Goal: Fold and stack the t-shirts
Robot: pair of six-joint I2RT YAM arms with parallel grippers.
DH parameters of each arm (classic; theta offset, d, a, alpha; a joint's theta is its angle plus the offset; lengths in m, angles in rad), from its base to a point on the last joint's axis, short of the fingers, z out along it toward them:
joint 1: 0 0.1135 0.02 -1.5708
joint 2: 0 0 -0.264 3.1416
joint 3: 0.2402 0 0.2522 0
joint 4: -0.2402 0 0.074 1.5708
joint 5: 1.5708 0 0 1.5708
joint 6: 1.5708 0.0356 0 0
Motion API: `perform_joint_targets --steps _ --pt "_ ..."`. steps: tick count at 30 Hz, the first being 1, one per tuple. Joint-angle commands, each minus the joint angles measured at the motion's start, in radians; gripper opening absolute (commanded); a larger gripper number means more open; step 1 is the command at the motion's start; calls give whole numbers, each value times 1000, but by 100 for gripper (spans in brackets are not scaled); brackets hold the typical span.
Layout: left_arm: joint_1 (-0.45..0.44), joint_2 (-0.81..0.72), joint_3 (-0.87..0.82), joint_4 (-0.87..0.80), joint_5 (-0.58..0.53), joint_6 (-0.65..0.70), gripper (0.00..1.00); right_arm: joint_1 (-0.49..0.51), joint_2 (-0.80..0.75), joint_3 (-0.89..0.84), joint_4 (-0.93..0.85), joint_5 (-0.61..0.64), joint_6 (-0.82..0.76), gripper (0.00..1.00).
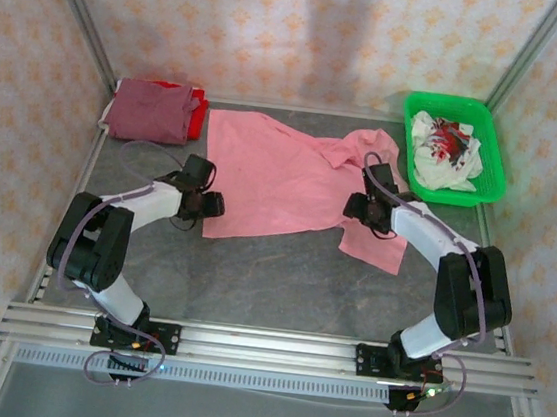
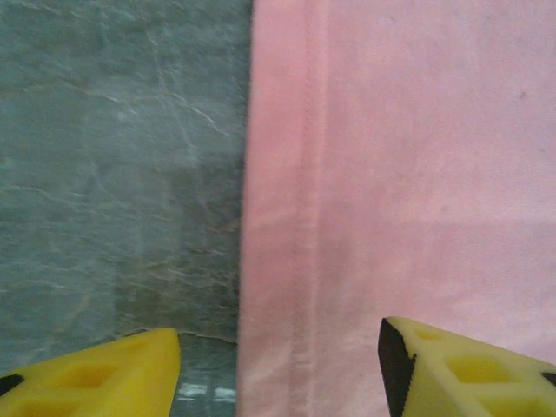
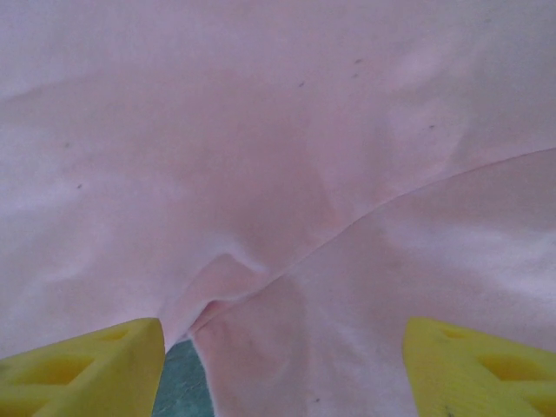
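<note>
Salmon-pink t-shirt [image 1: 272, 173], soft matte knit, lies spread flat mid-surface [image 1: 280, 279], which is grey and marbled. Left pincer [image 2: 278, 369] is about half open, yellow fingers straddling the shirt's stitched left hem [image 2: 304, 217], gripping nothing. Right pincer [image 3: 282, 365] is partly open over a fold crease, empty. Maroon t-shirt [image 1: 151, 110] is folded atop red t-shirt [image 1: 198, 111] at far-left corner.

I see a green basket [image 1: 452, 101] at the far right corner of my grey table [image 1: 280, 279], with crumpled white and red cloth [image 1: 446, 152] inside it. Patterned walls [image 1: 279, 27] close three sides, and an aluminium rail [image 1: 263, 348] spans the near edge.
</note>
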Motion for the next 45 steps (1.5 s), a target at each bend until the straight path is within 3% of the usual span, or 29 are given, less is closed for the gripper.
perform_joint_targets --steps 1,5,6,9,12,16,19,27,33,37,41,45 --pt "-6 2 -36 43 43 -53 56 -5 -20 -17 50 33 26 72" --pt "-14 -18 -96 48 63 -72 48 -28 -70 -52 54 45 35 72" --pt "-15 -30 -116 52 51 -72 38 -37 -76 -63 54 45 35 72" --pt "-7 -32 -138 50 26 -72 20 -45 -52 -68 45 31 20 72" --pt "16 -27 -136 46 51 -93 0 -42 -24 -82 27 -28 18 63" --pt "65 -117 -172 11 8 -115 0 -25 -61 -155 25 -58 20 53" --pt "123 -228 -192 -59 -23 -102 0 4 -77 -190 -11 -93 25 52" --pt "223 -372 -237 -201 45 -72 0 186 -96 -277 -67 -135 112 45" --pt "234 -529 -324 -290 54 -123 0 357 -238 -368 -173 -128 282 44" --pt "237 -640 -375 -282 -4 -183 0 354 -360 -358 -303 -3 297 49" --pt "242 -667 -363 -274 -79 -179 0 290 -386 -183 -382 39 213 62" --pt "241 -640 -285 -282 -100 -154 23 186 -336 -23 -314 38 145 63"
